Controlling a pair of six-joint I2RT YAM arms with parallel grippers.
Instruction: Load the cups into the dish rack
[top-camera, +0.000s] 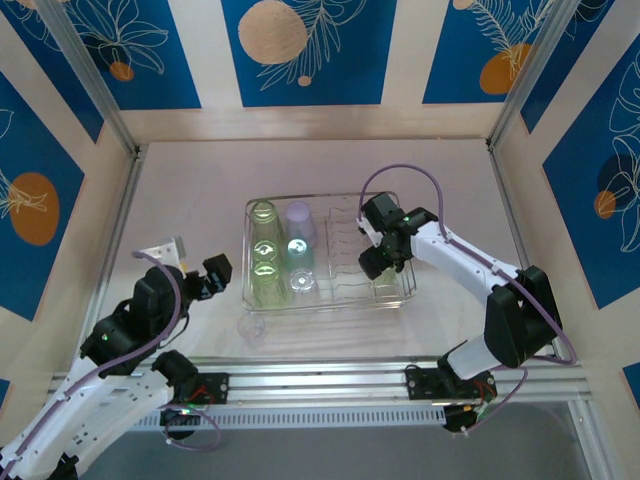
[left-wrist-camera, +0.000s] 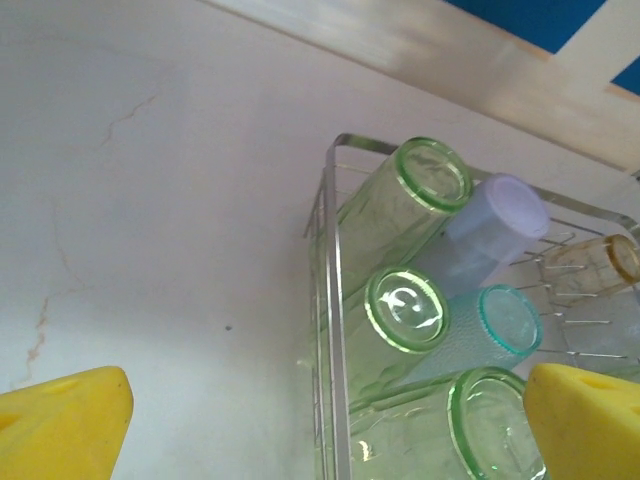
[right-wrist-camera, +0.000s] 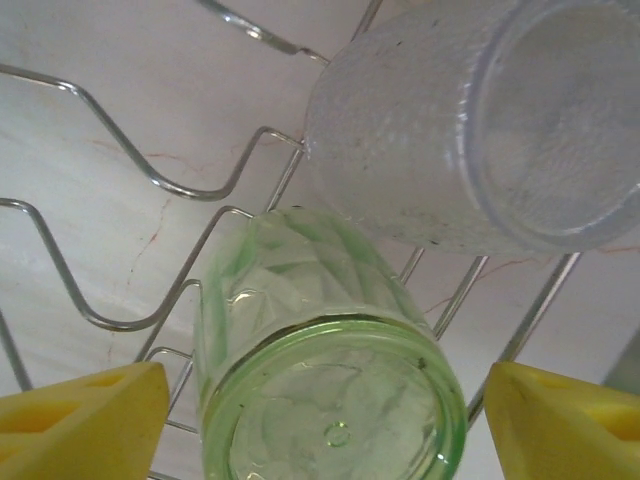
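Observation:
The silvery wire dish rack (top-camera: 405, 296) sits mid-table. Upside-down cups fill its left part: three green ones (top-camera: 262, 212) (top-camera: 265, 248) (top-camera: 265, 272), a lilac one (top-camera: 298, 215), a teal one (top-camera: 297, 250) and a clear one (top-camera: 303, 284). My right gripper (top-camera: 383, 255) is over the rack's tined right part. It is open (right-wrist-camera: 325, 410), with a green cup (right-wrist-camera: 320, 380) between its fingers and a gap on each side; a clear cup (right-wrist-camera: 500, 120) is just beyond. My left gripper (top-camera: 207, 278) is open (left-wrist-camera: 325, 430) left of the rack's rim (left-wrist-camera: 335, 300). An amber cup (left-wrist-camera: 612, 262) lies among the tines.
One clear cup (top-camera: 252, 326) stands on the table in front of the rack's near left corner. Wooden walls with blue panels enclose the table on three sides, and a metal rail (top-camera: 320, 372) runs along the near edge.

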